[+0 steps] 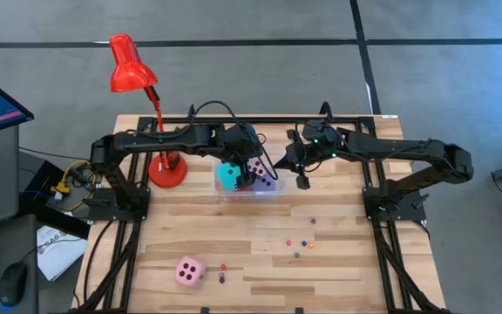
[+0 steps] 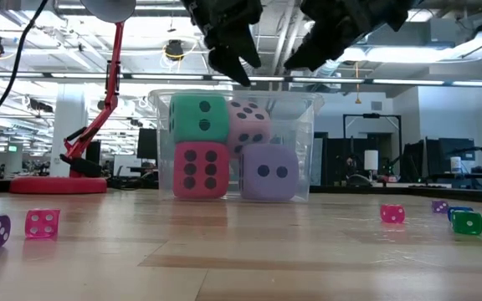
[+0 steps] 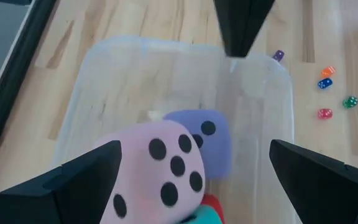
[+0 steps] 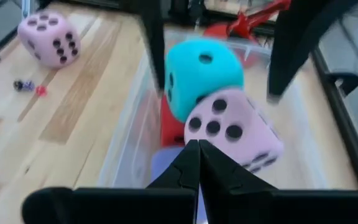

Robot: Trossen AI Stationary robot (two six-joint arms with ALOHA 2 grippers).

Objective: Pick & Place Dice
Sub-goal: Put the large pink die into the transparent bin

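Four of the big dice sit stacked in the clear bin [image 1: 273, 189] toward the back of the surface [image 1: 347, 262]: red [image 2: 200, 170] and lavender [image 2: 269, 172] at the bottom, cyan [image 2: 199, 118] and a pink one [image 2: 248, 125] on top. The fifth, the other pink die [image 1: 190, 272], lies alone near the front edge on the left side, well apart from the bin.

The left hand [image 2: 233, 63] hangs just over the bin with its fingers spread as wide as they go and nothing between them. The right hand [image 1: 302, 181] hovers beside the bin's right end, fingers pressed together, holding nothing.

To my eye the drop is done and the lone pink die is what remains. The left hand should lift straight up first, so its fingers don't clip the top dice or the bin wall, then swing forward to the die and come down square over two opposite faces. Small dice [image 1: 301, 245] are scattered across the front of the surface, some right by the pink one, so a clean vertical descent is best.

The dice look like soft foam with dark pips; they should squash a little and grip easily, and the bin still has open floor, so there is room for the last one.
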